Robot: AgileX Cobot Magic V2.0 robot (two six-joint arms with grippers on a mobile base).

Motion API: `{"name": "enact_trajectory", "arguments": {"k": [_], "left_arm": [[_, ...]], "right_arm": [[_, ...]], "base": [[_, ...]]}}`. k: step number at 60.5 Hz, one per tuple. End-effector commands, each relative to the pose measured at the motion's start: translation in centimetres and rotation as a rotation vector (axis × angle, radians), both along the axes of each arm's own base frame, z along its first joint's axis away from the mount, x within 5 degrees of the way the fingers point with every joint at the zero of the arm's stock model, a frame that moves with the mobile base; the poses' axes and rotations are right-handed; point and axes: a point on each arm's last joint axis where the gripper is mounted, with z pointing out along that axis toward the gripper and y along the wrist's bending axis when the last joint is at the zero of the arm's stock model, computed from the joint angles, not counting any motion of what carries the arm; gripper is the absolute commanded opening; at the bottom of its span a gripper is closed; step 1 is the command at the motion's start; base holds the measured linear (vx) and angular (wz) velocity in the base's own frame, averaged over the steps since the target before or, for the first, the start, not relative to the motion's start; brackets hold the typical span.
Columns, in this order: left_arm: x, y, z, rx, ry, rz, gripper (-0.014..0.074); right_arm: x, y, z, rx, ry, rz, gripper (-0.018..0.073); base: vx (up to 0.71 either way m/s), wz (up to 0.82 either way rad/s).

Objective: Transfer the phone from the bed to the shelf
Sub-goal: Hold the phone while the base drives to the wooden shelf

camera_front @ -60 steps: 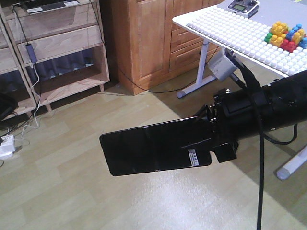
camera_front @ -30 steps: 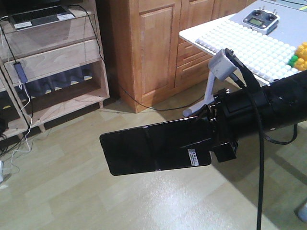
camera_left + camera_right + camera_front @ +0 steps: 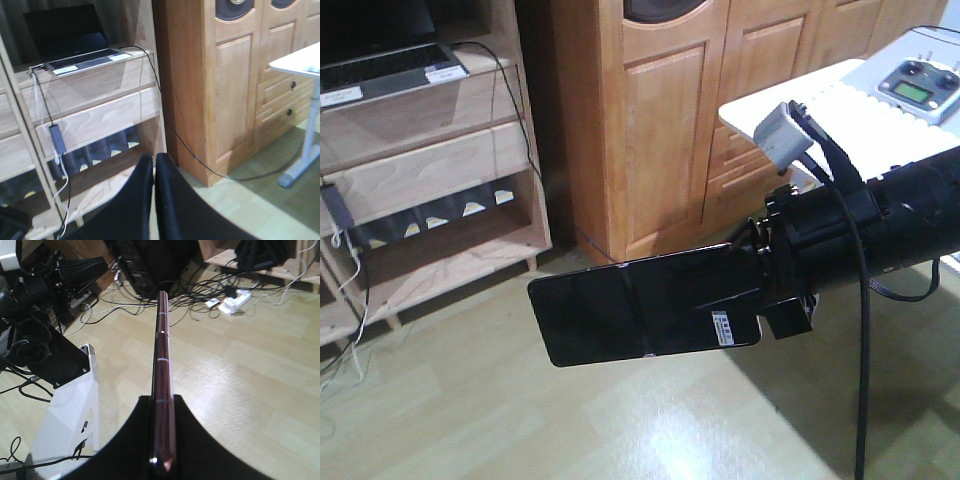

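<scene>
Pale wooden floor [image 3: 500,420] lies under the robot, and behind it stands a tall brown cabinet [image 3: 650,120]. The right gripper [image 3: 725,305] is clenched on the phone [image 3: 610,320] and holds it in the air above the floor by one short end. The rest of the black slab reaches out to the left of the gripper, with its glossy face toward the front camera and a faint seam across its middle. From the right wrist view the phone [image 3: 161,355] shows only as a thin rose-coloured edge, pressed between the two black fingers [image 3: 125,440] on both sides. The shelf [image 3: 430,170] of pale planks stands farther away and to the left of this gripper, well apart from the phone. A laptop [image 3: 380,65] with a dark screen sits on one of its upper boards, and a black cable hangs down in front. To the right of the gripper, behind the arm, is a white desk [image 3: 850,90] with a grey remote controller [image 3: 920,85]. The left gripper [image 3: 153,162] points toward the shelf, its fingers drawn together with only a thin slit between them, and it grasps nothing.
</scene>
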Motion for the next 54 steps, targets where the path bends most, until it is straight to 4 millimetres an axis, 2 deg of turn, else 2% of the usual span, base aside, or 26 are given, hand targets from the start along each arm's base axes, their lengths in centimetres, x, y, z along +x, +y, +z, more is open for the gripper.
{"name": "enact_trajectory", "arguments": {"k": [1, 28, 54], "left_arm": [[-0.12, -0.05, 1.58, -0.009, -0.109, -0.006, 0.0001], [-0.12, -0.05, 1.58, -0.009, -0.109, -0.006, 0.0001], [-0.12, -0.05, 1.58, -0.009, -0.109, -0.006, 0.0001]], "right_arm": [[-1.19, 0.22, 2.23, 0.099, -0.01, 0.054, -0.0001], [-1.19, 0.22, 2.23, 0.099, -0.01, 0.054, -0.0001], [-1.19, 0.22, 2.23, 0.099, -0.01, 0.054, -0.0001]], "base": [[0.47, 0.04], [0.46, 0.09], [0.41, 0.38]]}}
